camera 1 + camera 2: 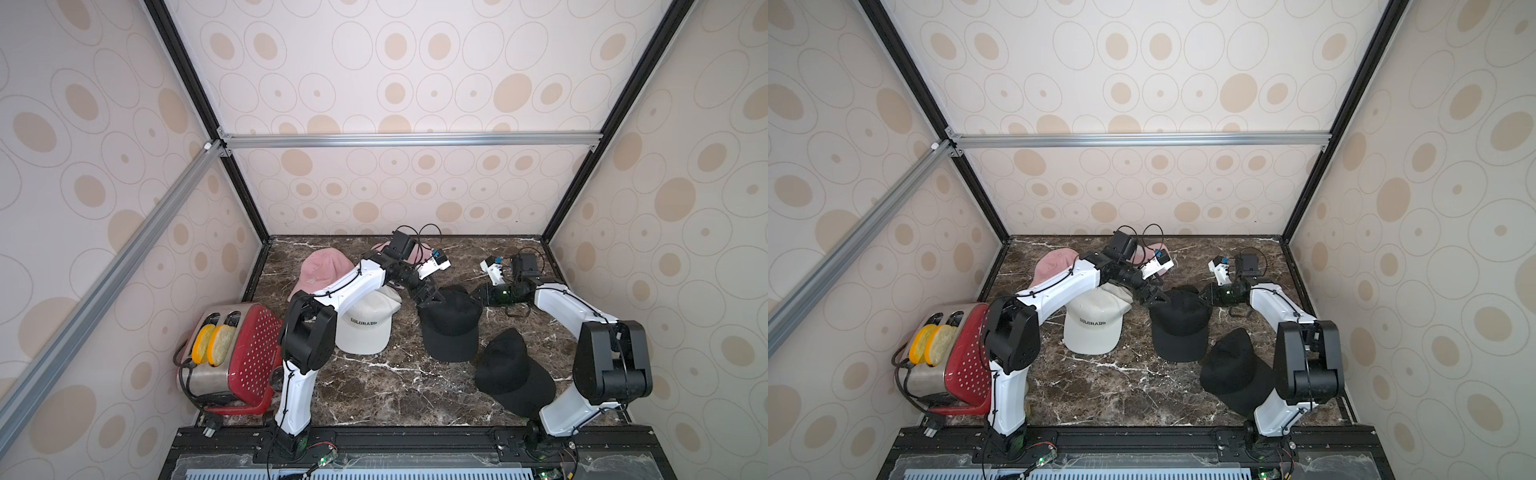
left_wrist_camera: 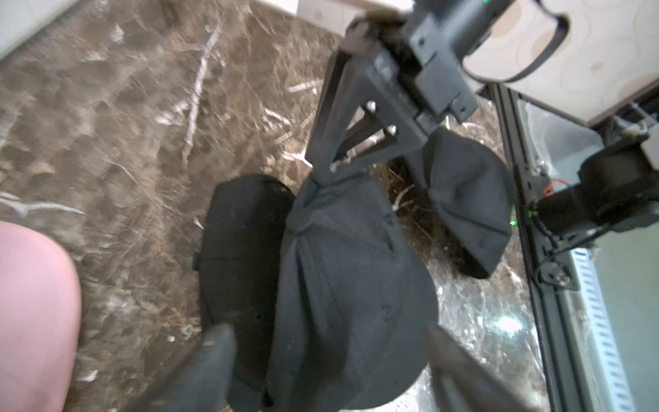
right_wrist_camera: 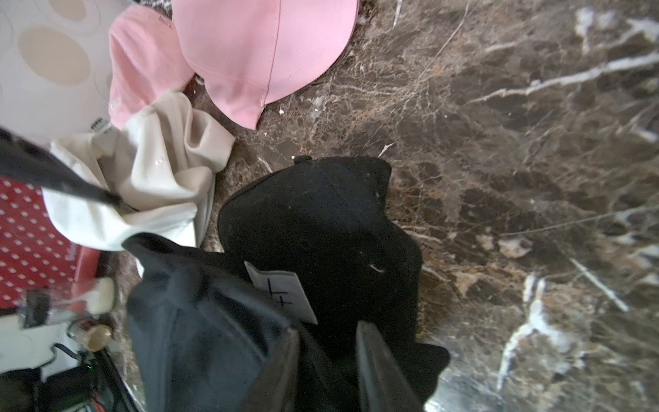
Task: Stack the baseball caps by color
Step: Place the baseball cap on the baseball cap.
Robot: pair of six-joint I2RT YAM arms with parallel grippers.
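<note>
Toaster (image 1: 245, 345), red and dotted, stands at the near left of the marble desk (image 1: 395, 395). Pink caps (image 1: 322, 270) lie at far left, with a white COLORADO cap (image 1: 365, 328) just nearer. The left hand (image 1: 432, 296) hovers, fingers spread wide, over the far left edge of the middle black cap (image 1: 451, 328), which lies on a lower black cap (image 2: 242, 257). The right hand (image 2: 322, 171) has its fingers narrow, pinching bunched fabric at that cap's far right. A 3rd black cap (image 1: 513, 374) lies near right, apart.
</note>
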